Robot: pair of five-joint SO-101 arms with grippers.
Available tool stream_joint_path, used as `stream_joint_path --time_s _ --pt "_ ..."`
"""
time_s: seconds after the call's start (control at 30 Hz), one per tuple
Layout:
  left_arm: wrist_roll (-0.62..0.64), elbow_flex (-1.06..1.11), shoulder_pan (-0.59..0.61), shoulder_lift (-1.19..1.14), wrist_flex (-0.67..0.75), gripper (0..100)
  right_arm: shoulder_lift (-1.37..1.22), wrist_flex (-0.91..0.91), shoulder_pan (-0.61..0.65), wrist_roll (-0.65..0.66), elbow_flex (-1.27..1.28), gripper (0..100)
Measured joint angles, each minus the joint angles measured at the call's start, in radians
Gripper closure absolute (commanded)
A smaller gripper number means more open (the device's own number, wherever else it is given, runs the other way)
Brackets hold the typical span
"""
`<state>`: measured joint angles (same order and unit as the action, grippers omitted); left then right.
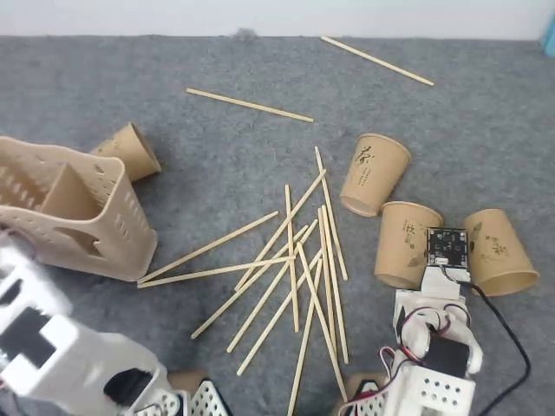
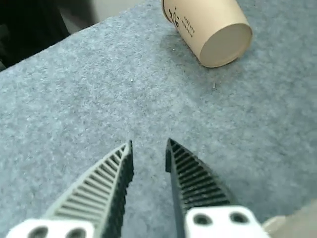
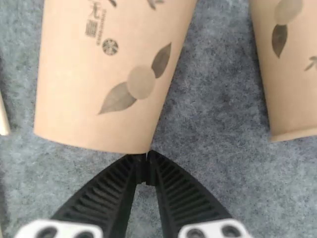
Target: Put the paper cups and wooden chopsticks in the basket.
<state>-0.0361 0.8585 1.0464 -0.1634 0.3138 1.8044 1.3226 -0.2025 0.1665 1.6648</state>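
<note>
Your right jaws are pressed tip to tip with nothing in them, and those tips sit right at the base of the middle paper cup [image 3: 109, 74], which lies on its side toward the right edge of the surface [image 2: 74, 89]. Just beside it, nearer that edge, lies another cup [image 3: 292, 64]. A third cup [image 1: 375, 173] lies on the far side of the middle one, close by.

Over to your left jaws: they stand slightly parted, gripping nothing, above bare grey surface. A fourth cup [image 2: 208, 27] lies on its side ahead of them, just behind the basket [image 1: 69, 208] at the left edge.

The wooden chopsticks [image 1: 295, 269] lie in a loose crisscross heap mid-surface, between basket and cups. One stray chopstick [image 1: 249, 105] and a second stray [image 1: 377, 60] lie apart from the heap near the far edge.
</note>
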Motion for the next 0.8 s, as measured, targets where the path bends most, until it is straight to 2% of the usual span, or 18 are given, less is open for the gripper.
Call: stream_joint_path --time_s 0.33,0.6,0.8 --pt "-0.002 0.33 -0.086 0.002 0.457 89 0.0 0.0 0.0 0.0 0.0 99.1" --pt "-0.003 0.354 -0.092 0.002 0.494 90 0.0 0.0 0.0 0.0 0.0 99.1" --pt "0.046 0.321 0.032 0.015 0.491 90 0.0 0.0 0.0 0.0 0.0 99.1"
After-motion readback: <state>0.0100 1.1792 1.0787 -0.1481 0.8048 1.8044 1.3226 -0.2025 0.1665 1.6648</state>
